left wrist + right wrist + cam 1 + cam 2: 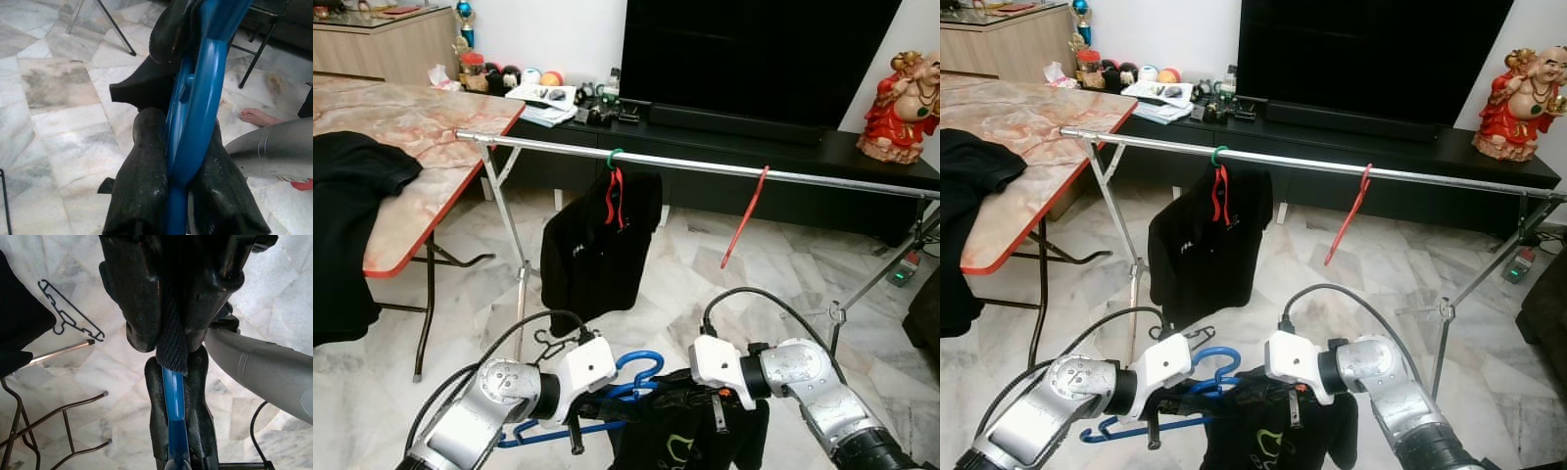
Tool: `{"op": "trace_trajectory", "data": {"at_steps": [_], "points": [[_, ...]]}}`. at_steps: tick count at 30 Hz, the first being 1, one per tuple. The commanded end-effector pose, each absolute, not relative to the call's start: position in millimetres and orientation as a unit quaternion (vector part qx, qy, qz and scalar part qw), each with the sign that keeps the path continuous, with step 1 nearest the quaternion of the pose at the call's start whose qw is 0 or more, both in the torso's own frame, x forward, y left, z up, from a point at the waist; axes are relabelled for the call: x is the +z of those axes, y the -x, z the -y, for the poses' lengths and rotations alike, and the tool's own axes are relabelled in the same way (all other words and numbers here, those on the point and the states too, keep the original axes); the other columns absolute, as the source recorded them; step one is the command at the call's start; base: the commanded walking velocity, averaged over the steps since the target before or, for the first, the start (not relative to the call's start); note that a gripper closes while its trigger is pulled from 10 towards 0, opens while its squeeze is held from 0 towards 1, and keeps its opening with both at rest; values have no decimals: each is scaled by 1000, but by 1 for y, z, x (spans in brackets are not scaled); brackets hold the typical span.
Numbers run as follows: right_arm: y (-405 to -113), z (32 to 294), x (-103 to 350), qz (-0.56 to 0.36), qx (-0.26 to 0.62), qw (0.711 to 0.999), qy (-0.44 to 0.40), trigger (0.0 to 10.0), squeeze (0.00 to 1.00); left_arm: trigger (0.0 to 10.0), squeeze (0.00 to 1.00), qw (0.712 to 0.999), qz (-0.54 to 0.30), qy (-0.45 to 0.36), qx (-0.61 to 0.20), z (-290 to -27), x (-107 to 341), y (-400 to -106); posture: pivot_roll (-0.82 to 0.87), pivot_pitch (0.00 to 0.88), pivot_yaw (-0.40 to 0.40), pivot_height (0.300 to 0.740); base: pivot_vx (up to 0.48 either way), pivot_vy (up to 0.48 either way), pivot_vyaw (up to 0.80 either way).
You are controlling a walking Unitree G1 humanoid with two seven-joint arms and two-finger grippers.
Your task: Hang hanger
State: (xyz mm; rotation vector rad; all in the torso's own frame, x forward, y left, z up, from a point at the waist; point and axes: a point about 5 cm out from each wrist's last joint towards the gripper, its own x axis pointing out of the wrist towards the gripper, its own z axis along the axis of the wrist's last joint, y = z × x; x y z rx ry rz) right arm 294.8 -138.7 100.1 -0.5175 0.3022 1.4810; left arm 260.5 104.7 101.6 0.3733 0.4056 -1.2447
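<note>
A blue hanger (641, 366) with a black shirt (690, 436) draped on it hangs low in front of me. My left gripper (182, 142) is shut on the hanger's blue neck. From the other side, my right gripper (168, 340) is shut on the shirt's ribbed collar (172, 355), just above the left fingers (195, 421). Ahead runs a silver clothes rail (705, 164). It carries a black shirt (597, 245) on a red hanger and an empty red hanger (744, 230).
A marble-topped folding table (411, 127) with a black cloth (352, 196) stands at the left. Beyond the rail are a dark TV console (754, 137) and a red statue (901, 108). A black hanger (71, 313) lies on the floor by the rack's leg (514, 245). A person's foot (257, 116) is nearby.
</note>
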Motion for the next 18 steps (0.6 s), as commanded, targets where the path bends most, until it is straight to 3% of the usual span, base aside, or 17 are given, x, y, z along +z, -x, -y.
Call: {"op": "trace_trajectory", "data": {"at_steps": [1, 3, 4, 6, 7, 18], "points": [[-298, 134, 113, -106, 667, 700, 233, 10000, 0, 0, 0, 789, -175, -156, -568, -101, 105, -264, 98, 0, -119, 740, 0, 0, 0], [-299, 136, 114, -107, 667, 699, 234, 10000, 39, 0, 0, 790, -173, -150, -569, -99, 105, -264, 96, 0, -121, 740, 0, 0, 0], [-299, 137, 116, -108, 667, 699, 234, 10000, 729, 0, 0, 791, -172, -147, -569, -98, 105, -264, 93, 0, -123, 740, 0, 0, 0], [-300, 138, 117, -108, 667, 699, 235, 10000, 729, 0, 0, 791, -172, -147, -569, -98, 104, -264, 93, 0, -123, 740, 0, 0, 0], [-300, 140, 119, -109, 667, 698, 236, 10000, 1000, 0, 0, 793, -170, -144, -567, -97, 104, -264, 90, 0, -126, 740, 0, 0, 0], [-302, 154, 128, -115, 666, 693, 251, 10000, 1000, 0, 0, 801, -168, -131, -559, -97, 101, -266, 78, 0, -138, 740, 0, 0, 0]]}}
